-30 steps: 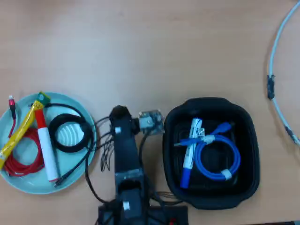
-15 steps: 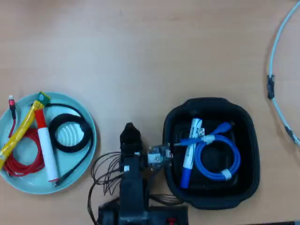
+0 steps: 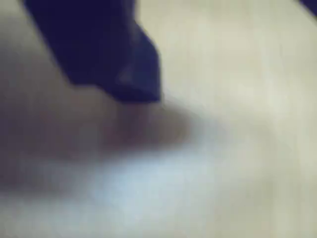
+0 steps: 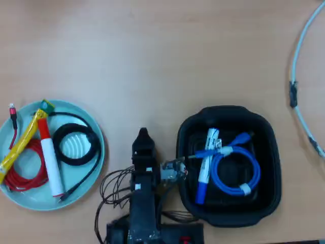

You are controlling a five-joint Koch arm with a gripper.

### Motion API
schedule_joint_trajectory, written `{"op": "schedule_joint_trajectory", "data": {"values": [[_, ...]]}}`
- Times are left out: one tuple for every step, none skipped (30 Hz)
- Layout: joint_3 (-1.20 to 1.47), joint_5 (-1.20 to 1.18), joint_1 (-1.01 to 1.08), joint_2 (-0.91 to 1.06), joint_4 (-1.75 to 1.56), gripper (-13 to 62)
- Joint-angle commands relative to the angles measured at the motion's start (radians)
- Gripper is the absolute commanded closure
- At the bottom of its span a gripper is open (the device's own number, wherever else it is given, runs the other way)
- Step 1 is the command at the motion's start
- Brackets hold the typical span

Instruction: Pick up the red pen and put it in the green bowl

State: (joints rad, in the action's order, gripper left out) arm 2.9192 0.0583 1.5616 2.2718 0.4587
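The red pen (image 4: 49, 157), white barrel with a red cap, lies inside the green bowl (image 4: 99, 152) at the lower left of the overhead view. It rests between a red cable and a black coiled cable. My gripper (image 4: 143, 136) points up the picture over bare table, between the bowl and the black tub and well apart from the pen. Only one narrow dark tip shows from above. The wrist view is blurred: one dark finger (image 3: 99, 49) at the top left over pale table, holding nothing that I can see.
A black rounded-square tub (image 4: 271, 152) to the right of the arm holds a blue-capped marker (image 4: 204, 170) and a blue cable (image 4: 238, 178). A yellow tube (image 4: 20, 145) also lies in the bowl. A white cable (image 4: 298, 56) curves along the right edge.
The arm has swung from beside the bowl toward the middle and drawn back down the picture. Over the last half second it barely moved. The pen has stayed in the bowl.
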Motion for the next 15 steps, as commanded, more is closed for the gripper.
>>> {"op": "schedule_joint_trajectory", "data": {"values": [[0.052,-0.014,-0.006,0.101,0.023,6.8],[0.066,-0.012,-0.008,0.100,0.023,6.8],[0.087,-0.012,-0.006,0.100,0.023,6.8],[0.120,-0.012,-0.006,0.100,0.023,6.7],[0.149,-0.011,-0.002,0.101,0.026,7.5],[0.155,-0.012,-0.002,0.103,0.021,7.5],[0.152,-0.012,-0.002,0.103,0.021,7.6],[0.150,-0.014,-0.002,0.101,0.021,7.6],[0.150,-0.014,-0.002,0.101,0.021,7.6],[0.150,-0.014,-0.002,0.103,0.021,7.6],[0.150,-0.014,-0.002,0.101,0.021,7.6],[0.150,-0.014,-0.002,0.101,0.021,7.6],[0.150,-0.014,-0.002,0.101,0.021,7.6],[0.150,-0.014,-0.002,0.103,0.021,7.6],[0.150,-0.014,-0.002,0.101,0.021,7.5]]}}
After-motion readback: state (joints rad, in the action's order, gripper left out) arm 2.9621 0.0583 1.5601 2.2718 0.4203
